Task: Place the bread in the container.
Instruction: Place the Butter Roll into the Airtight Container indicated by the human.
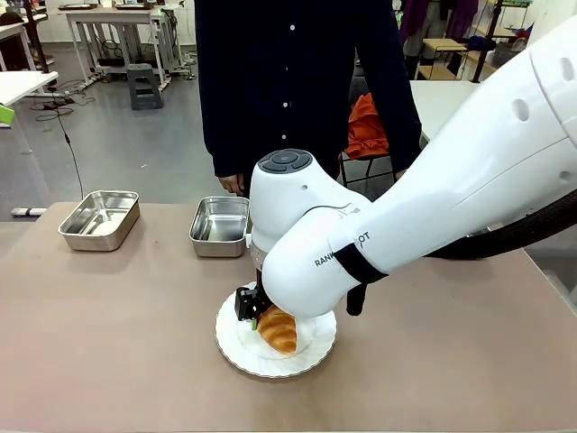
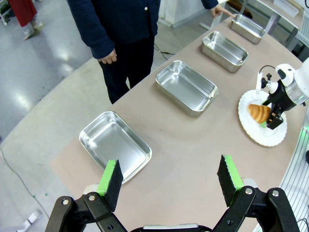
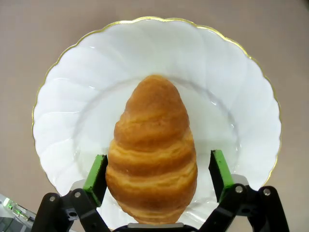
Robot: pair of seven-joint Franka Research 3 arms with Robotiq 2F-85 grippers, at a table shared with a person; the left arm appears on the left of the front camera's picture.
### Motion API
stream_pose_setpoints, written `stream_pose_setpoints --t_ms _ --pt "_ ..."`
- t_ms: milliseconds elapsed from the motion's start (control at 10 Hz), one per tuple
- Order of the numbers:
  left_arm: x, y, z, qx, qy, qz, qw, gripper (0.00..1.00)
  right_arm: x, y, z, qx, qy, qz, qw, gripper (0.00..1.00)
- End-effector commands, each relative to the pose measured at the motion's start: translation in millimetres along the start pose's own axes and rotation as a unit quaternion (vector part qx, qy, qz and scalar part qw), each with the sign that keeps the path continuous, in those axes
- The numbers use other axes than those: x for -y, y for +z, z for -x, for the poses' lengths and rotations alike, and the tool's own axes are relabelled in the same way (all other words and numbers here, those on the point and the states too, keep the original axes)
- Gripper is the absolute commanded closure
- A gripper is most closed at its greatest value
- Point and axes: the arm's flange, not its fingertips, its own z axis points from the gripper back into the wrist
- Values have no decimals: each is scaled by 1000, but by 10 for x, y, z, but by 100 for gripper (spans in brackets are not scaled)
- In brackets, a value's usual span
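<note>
Straddling the croissant [image 1: 278, 331] at the lower centre of the front view, the right gripper [image 1: 253, 309] is down at the scalloped white plate [image 1: 236, 354]. The arm's body hides the finger spacing from this side. Two stainless-steel pans [image 1: 99, 219] sit at the upper left and centre of the tabletop, well apart from the plate. A person [image 1: 288, 81] stands behind them.

Left wrist view: the left gripper [image 2: 170, 176] hangs above the table, jaws spread wide, with nothing between its green pads [image 2: 112, 176]. Four pans run in a row from lower left to upper right. The plate, croissant and right gripper are at the right edge.

Right wrist view: the croissant lies on the middle of the plate, its broad end between the pads [image 3: 96, 172]. The jaws are wide open. The pad at frame left is at or just beside the crust, and the pad at frame right stands off with a visible gap. No grasp is made.

Step in hand: grasp. The next move calls for closing on the broad end with light force, since the crust probably crushes easily. After that comes a lift clear of the plate rim and a carry to a pan. Which pan is meant cannot be determined.
</note>
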Motion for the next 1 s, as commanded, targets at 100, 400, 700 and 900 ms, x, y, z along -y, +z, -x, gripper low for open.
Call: stream_pose_setpoints --t_ms 100,400,700,900 --pt "5 6 2 6 -1 0 1000 0 -92 -53 -73 14 -10 17 1000 20" --pt "5 6 2 6 -1 0 1000 0 -80 -59 -79 12 -9 32 999 42" --pt "5 6 2 6 -1 0 1000 0 -18 8 -55 4 5 7 1000 60" --pt "5 6 2 6 -1 0 1000 0 -18 8 -55 4 5 7 1000 60"
